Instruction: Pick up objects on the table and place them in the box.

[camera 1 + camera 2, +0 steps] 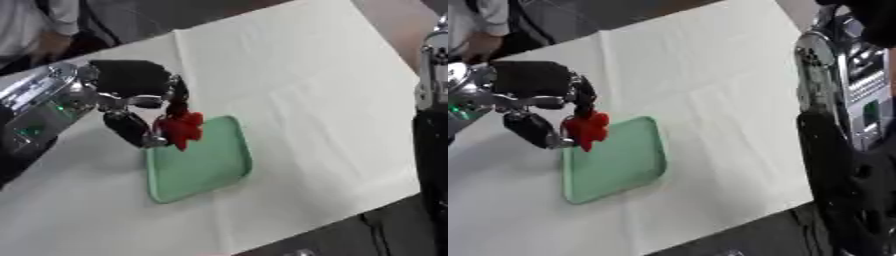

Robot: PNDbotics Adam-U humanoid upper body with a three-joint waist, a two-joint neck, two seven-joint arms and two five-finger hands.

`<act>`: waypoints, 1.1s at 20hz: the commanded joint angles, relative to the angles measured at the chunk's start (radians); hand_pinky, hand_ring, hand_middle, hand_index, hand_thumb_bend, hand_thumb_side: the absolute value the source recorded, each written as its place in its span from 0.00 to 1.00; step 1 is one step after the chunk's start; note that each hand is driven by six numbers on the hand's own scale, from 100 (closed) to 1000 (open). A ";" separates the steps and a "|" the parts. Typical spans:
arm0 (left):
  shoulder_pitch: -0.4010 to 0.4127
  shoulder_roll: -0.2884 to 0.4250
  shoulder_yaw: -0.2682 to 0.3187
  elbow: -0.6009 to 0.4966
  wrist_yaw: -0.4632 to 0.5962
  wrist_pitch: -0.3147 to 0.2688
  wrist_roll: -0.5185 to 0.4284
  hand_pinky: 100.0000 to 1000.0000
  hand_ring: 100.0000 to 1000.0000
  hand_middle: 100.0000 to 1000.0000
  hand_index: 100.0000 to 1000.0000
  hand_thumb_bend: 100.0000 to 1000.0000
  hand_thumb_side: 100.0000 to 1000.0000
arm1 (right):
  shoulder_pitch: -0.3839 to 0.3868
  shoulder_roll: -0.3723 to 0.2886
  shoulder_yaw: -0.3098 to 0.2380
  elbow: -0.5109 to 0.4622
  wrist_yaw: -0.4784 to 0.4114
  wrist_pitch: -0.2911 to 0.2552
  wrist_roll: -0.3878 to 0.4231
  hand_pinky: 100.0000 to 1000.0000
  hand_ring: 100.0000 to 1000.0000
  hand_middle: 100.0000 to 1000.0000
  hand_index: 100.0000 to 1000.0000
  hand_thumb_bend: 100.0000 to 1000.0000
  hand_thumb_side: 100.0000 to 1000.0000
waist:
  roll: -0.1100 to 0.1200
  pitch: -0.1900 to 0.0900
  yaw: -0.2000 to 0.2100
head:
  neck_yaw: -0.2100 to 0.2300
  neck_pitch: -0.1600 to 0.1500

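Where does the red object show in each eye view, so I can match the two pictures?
Left eye view: the red object is left of centre, pinched in the left hand, over the green tray's upper left corner.
Right eye view: further left, same grasp.
Shared landmark: the green tray.

I count one green tray on the one white cloth that covers the table. Over the tray's far-left corner I see one red object, pinched in one of my two visible hands, the left.
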 commanded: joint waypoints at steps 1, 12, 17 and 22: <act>0.021 0.064 0.009 -0.036 0.026 0.021 -0.008 0.00 0.07 0.32 0.43 0.12 0.16 | -0.017 -0.012 -0.006 -0.010 0.004 -0.002 -0.006 0.14 0.31 0.37 0.43 0.00 0.30 | -0.006 -0.017 0.000 | -0.006 -0.003; 0.066 0.069 0.022 0.005 0.013 -0.010 0.053 0.00 0.09 0.33 0.44 0.06 0.19 | -0.020 -0.010 -0.007 -0.010 0.004 -0.002 -0.006 0.15 0.31 0.37 0.43 0.00 0.30 | -0.010 -0.013 -0.001 | -0.006 -0.001; 0.042 0.048 0.005 0.020 -0.008 -0.035 0.146 0.00 0.09 0.33 0.43 0.06 0.20 | -0.020 -0.008 -0.007 -0.010 0.005 -0.003 -0.006 0.15 0.31 0.37 0.43 0.00 0.29 | -0.010 -0.014 -0.003 | -0.001 -0.001; 0.025 0.024 -0.014 0.062 -0.014 -0.067 0.179 0.00 0.09 0.33 0.44 0.00 0.23 | -0.022 -0.005 -0.007 -0.010 0.005 -0.003 -0.008 0.15 0.31 0.37 0.43 0.00 0.30 | -0.008 -0.014 -0.008 | -0.003 -0.001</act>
